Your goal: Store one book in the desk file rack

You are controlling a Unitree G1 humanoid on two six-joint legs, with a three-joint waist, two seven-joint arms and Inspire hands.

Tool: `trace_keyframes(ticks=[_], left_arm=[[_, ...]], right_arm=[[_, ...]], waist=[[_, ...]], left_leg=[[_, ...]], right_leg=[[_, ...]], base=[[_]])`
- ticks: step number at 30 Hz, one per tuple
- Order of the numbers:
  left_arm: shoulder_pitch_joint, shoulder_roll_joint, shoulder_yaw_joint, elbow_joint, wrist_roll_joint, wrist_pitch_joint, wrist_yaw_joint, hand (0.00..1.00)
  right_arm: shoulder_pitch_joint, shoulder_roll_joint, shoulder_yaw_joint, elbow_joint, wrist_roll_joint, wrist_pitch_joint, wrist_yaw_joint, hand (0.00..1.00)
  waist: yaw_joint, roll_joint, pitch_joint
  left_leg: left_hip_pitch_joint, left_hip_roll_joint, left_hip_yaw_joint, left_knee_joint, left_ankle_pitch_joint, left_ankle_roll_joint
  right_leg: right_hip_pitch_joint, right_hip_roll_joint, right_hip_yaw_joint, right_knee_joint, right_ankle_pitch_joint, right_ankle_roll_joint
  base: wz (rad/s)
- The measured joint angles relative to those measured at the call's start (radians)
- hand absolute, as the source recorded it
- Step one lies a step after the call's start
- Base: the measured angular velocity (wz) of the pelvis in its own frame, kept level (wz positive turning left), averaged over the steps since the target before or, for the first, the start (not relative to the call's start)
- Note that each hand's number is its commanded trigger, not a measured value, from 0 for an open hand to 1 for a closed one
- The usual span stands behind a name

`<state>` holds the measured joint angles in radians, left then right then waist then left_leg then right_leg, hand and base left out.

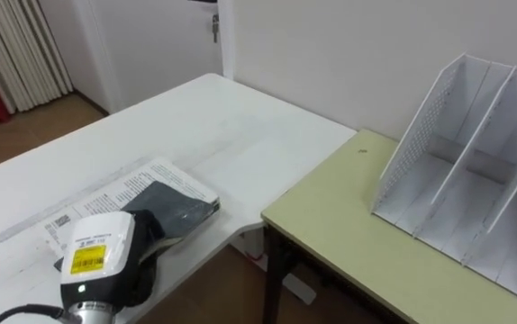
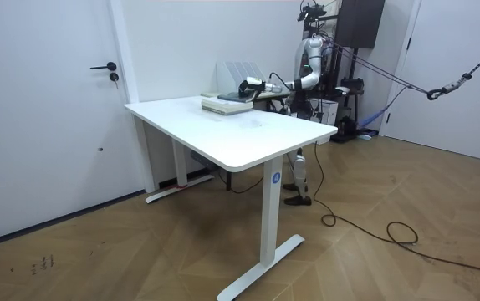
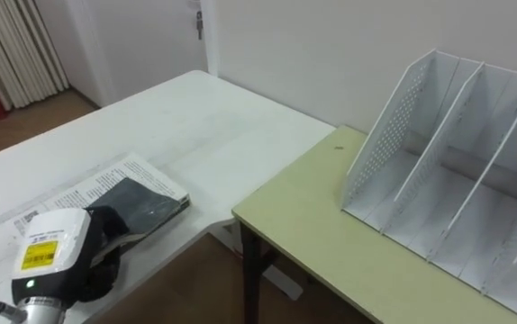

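Observation:
A dark book (image 1: pixel 167 183) lies flat on a white printed one near the corner of the white table (image 1: pixel 195 117). My left hand (image 1: pixel 150 236) comes in from the lower left and is closed on the book's near edge, its white wrist housing covering part of it. The white file rack (image 1: pixel 475 153) stands empty with its slots open on the yellow-green desk (image 1: pixel 349 225) to the right, well apart from the book. In the room view I stand behind the white table with one arm stretched over the book (image 2: pixel 223 103), and the file rack (image 2: pixel 238 73) is against the wall.
The white table's edge meets the desk. A wall runs close behind both. Curtains (image 1: pixel 20 54) and a door (image 1: pixel 150 36) lie beyond the table on the left.

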<state>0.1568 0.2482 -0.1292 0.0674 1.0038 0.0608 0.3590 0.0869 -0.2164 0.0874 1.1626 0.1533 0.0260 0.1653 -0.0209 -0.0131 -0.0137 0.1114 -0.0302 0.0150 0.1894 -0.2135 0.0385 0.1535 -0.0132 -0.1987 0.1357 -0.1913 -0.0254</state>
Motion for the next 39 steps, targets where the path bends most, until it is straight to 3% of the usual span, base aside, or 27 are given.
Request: trace_keyframes(ticks=[4, 6, 8, 12, 15, 23, 28, 30, 32, 37, 39], left_arm=[[0.002, -0.001, 0.023, -0.049, -0.166, -0.025, -0.025, 1.0], [0.004, -0.001, 0.034, -0.102, -0.291, -0.049, -0.056, 1.0], [0.003, -0.002, 0.041, -0.14, -0.397, -0.08, -0.073, 1.0], [0.003, -0.022, 0.041, -0.21, -0.664, -0.134, -0.129, 1.0], [0.003, -0.022, 0.03, -0.233, -0.846, -0.137, -0.179, 1.0], [0.003, -0.025, 0.037, -0.252, -1.16, -0.148, -0.347, 1.0], [0.003, -0.022, 0.037, -0.251, -1.389, -0.149, -0.42, 1.0], [0.003, -0.022, 0.036, -0.245, -1.487, -0.149, -0.452, 1.0], [0.003, -0.023, 0.037, -0.244, -1.52, -0.148, -0.483, 1.0], [0.005, -0.018, 0.049, -0.244, -1.563, -0.145, -0.602, 1.0], [0.008, 0.0, 0.05, -0.239, -1.6, -0.144, -0.661, 1.0]], right_arm=[[-0.009, 0.007, 0.01, -0.005, -0.006, -0.029, 0.024, 0.0], [-0.013, 0.013, 0.01, -0.005, -0.002, -0.062, 0.037, 0.0], [-0.02, 0.016, 0.009, -0.009, 0.001, -0.072, 0.053, 0.0], [-0.022, 0.037, 0.01, -0.066, -0.001, -0.079, 0.088, 0.0], [-0.023, 0.04, 0.011, -0.092, 0.0, -0.084, 0.107, 0.0], [-0.021, 0.049, 0.017, -0.285, -0.049, -0.104, 0.185, 0.0], [-0.006, 0.05, 0.049, -0.422, -0.032, -0.103, 0.247, 0.0], [0.005, 0.051, 0.05, -0.515, -0.008, -0.097, 0.262, 0.0], [0.022, 0.051, 0.05, -0.603, 0.017, -0.095, 0.279, 0.0], [0.048, 0.051, 0.048, -0.773, 0.126, -0.089, 0.355, 0.0], [0.046, 0.049, 0.047, -0.823, 0.18, -0.088, 0.388, 0.0]], waist=[[0.007, 0.001, 0.0013], [0.008, 0.007, 0.0026], [0.008, 0.009, 0.0133], [0.003, 0.008, 0.0226], [0.004, 0.011, 0.0218], [0.016, 0.018, 0.0181], [0.016, 0.019, 0.024], [0.023, 0.025, 0.0314], [0.027, 0.03, 0.0351], [0.033, 0.036, 0.0313], [0.037, 0.041, 0.028]], left_leg=[[0.007, 0.004, 0.0, 0.0, 0.0, 0.0], [0.008, 0.004, -0.004, 0.001, 0.0, 0.0], [0.005, 0.005, -0.004, 0.002, 0.0, 0.0], [-0.001, 0.007, 0.001, 0.007, 0.0, 0.0], [-0.001, 0.007, 0.005, 0.006, 0.0, 0.0], [-0.026, 0.011, 0.017, 0.014, 0.0, 0.0], [-0.012, 0.013, 0.01, 0.013, 0.0, 0.0], [-0.014, 0.013, 0.013, 0.013, 0.0, 0.0], [-0.017, 0.013, 0.016, 0.014, -0.001, 0.0], [-0.019, 0.014, 0.028, 0.016, -0.001, 0.0], [-0.024, 0.017, 0.037, 0.015, -0.001, 0.0]], right_leg=[[0.003, 0.0, 0.003, 0.0, 0.0, 0.0], [0.005, -0.001, 0.002, 0.001, 0.001, 0.001], [0.005, -0.001, 0.004, 0.006, 0.001, 0.001], [-0.01, -0.001, 0.005, 0.016, 0.001, 0.0], [-0.012, 0.0, 0.011, 0.017, 0.001, 0.0], [-0.041, 0.0, 0.022, 0.037, 0.001, -0.002], [-0.024, 0.0, 0.018, 0.036, 0.001, -0.001], [-0.03, 0.0, 0.023, 0.038, 0.001, -0.002], [-0.036, 0.001, 0.031, 0.041, 0.002, -0.003], [-0.044, 0.002, 0.037, 0.041, 0.002, -0.003], [-0.058, 0.002, 0.048, 0.053, 0.0, -0.005]], base=[[0.0], [0.0], [0.0], [0.0], [-0.05], [-0.05], [0.02], [-0.05], [-0.07], [-0.04], [-0.16]])
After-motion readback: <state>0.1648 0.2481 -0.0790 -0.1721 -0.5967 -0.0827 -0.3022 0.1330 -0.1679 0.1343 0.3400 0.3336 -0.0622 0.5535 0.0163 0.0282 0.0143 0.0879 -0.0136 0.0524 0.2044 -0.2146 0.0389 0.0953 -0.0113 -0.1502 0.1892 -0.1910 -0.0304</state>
